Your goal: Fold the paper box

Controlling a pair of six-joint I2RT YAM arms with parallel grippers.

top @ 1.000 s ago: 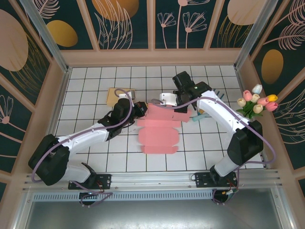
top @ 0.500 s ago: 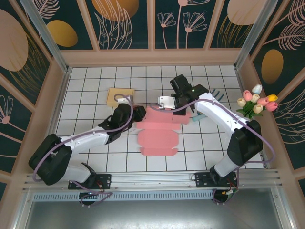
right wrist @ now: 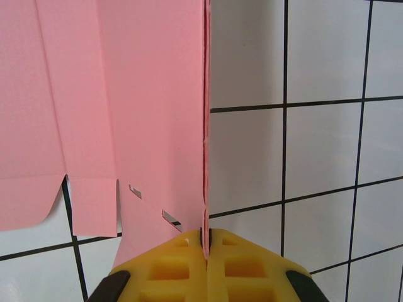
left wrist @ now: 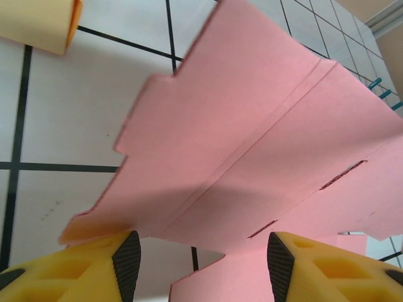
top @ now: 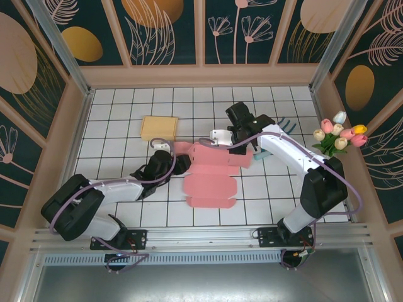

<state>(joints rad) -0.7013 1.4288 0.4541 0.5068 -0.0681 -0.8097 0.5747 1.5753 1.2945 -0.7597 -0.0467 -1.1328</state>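
The step in hand is judged to be the raising of a first panel. The paper box (top: 211, 176) is not yet formed, and most of the folding is left to do.

The right tool (right wrist: 205, 242) is closed, with the thin edge of a pink panel clamped between its fingers. In the right wrist view that panel is seen edge-on, standing upright from the surface (right wrist: 252, 157). The left tool (left wrist: 203, 258) is held with its fingers apart at the left flap of the box. Nothing is clamped by it, and the flap is seen just above and between the two fingers.

For the next move, it is judged that the raised panel must be carried over along its crease while the rest of the blank is kept from sliding. A new hold or a press by the left tool on the left flap is likely to be required. The thin card may buckle off the crease if it is pulled at an angle.

The box is located at the middle of the white tiled surface, between the two arms. A yellow pad (top: 158, 128) lies apart from it, beyond its far left corner.

The box is a flat pink die-cut blank. Straight creases, short slots and stepped tabs are visible on it. The near portion lies flat, and the far portion is lifted toward the right tool.
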